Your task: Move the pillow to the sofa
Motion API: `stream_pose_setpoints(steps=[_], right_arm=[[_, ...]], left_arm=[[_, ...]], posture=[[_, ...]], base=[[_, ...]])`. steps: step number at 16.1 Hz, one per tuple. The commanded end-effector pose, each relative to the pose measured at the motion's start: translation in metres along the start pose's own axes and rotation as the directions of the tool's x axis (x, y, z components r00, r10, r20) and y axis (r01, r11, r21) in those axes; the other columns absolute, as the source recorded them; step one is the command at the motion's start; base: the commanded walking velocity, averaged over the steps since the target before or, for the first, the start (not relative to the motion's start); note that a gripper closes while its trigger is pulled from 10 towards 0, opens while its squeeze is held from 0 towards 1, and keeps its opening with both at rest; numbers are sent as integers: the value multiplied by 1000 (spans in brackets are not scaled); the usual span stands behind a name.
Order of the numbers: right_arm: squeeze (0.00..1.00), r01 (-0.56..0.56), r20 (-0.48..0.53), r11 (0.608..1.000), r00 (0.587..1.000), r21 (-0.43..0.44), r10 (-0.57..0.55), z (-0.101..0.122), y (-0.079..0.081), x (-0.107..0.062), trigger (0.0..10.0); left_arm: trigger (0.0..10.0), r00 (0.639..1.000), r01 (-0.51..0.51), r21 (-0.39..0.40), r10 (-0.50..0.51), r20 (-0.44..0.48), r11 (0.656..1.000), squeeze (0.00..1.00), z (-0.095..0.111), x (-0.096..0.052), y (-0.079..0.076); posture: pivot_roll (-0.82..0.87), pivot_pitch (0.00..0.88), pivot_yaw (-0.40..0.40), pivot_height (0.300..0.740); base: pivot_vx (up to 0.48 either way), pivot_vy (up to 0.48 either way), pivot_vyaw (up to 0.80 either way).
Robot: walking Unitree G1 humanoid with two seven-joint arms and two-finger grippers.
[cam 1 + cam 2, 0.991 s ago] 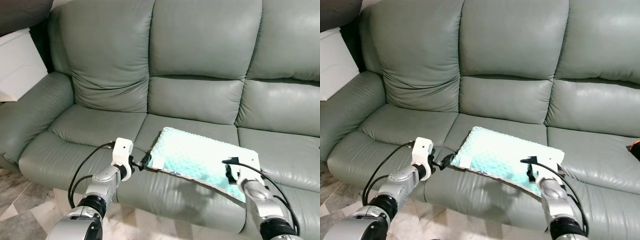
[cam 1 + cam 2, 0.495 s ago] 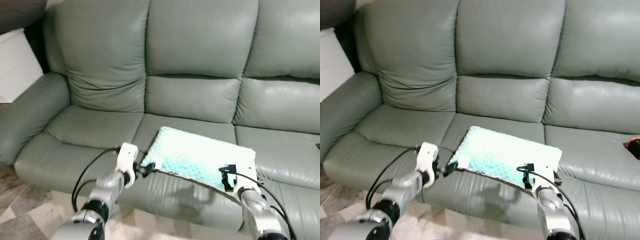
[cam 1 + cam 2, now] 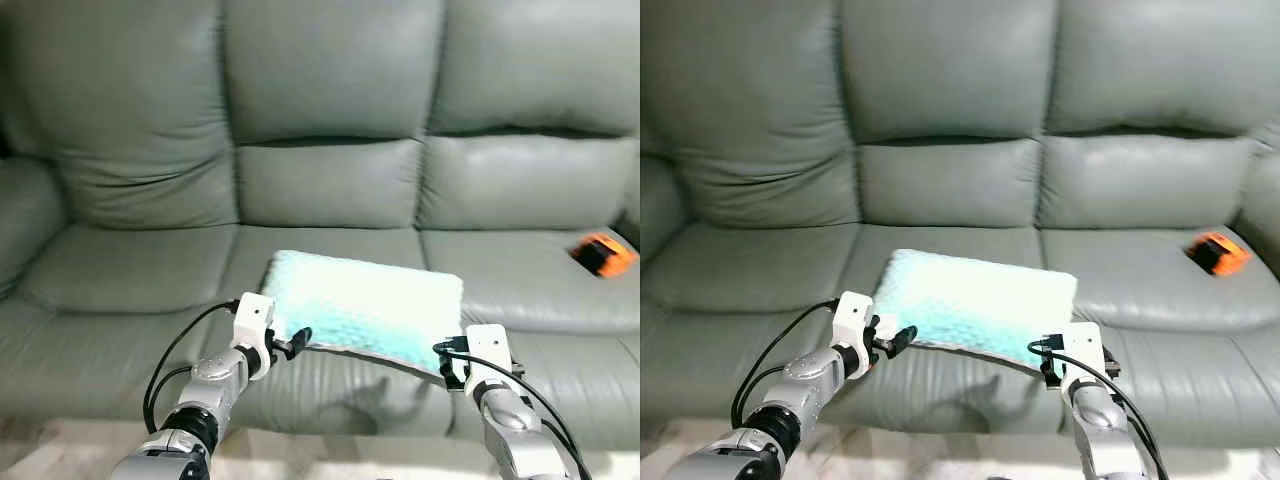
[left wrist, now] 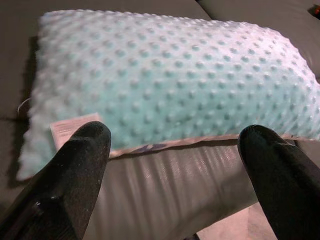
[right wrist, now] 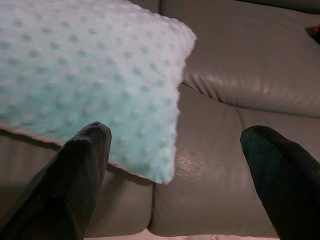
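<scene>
Here the pillow point(image 3: 365, 305) lies flat on the sofa point(image 3: 320, 150), on the middle seat cushion, its front edge hanging a little past the seat's front. The left tool point(image 4: 175, 150) sits just before the pillow's left corner, fingers spread wide, gripping nothing. The right tool point(image 5: 175, 150) sits at the pillow's right corner, likewise wide and empty. An orange thing point(image 3: 603, 254) rests on the right seat.

The right tool point(image 5: 175, 185) has its black fingers point(image 5: 75, 175) spread wide, just short of the mint dotted pillow's point(image 5: 90, 80) corner on the grey leather sofa point(image 5: 240, 110).
</scene>
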State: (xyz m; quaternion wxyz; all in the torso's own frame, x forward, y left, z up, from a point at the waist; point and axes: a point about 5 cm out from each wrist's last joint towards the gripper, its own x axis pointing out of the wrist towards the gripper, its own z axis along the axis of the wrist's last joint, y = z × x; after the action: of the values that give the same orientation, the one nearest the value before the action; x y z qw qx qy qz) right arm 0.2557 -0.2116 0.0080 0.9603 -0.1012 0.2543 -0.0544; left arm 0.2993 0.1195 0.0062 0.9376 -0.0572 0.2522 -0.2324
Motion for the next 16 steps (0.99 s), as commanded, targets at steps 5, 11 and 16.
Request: stream_pose_setpoints(steps=[5, 11, 16], right_arm=[[0, -26, 7, 1000, 1000, -18, 26, 7, 5, 0, 10000], [0, -40, 5, 999, 999, -23, 41, 10, 8, 1, 10000], [0, -74, 26, 997, 997, -34, 75, 13, 14, 3, 10000]], left_arm=[[10000, 999, -35, -21, 35, 4, 999, 0, -4, -3, 4], [10000, 999, -42, -16, 42, 7, 999, 0, -5, -3, 3], [10000, 993, -118, 30, 118, 5, 993, 0, -5, -6, 11]], posture=[[-189, 150, 65, 740], [-189, 146, 63, 740], [-180, 155, 70, 740]], base=[[0, 0, -798], [0, 0, -800], [0, 0, -160]])
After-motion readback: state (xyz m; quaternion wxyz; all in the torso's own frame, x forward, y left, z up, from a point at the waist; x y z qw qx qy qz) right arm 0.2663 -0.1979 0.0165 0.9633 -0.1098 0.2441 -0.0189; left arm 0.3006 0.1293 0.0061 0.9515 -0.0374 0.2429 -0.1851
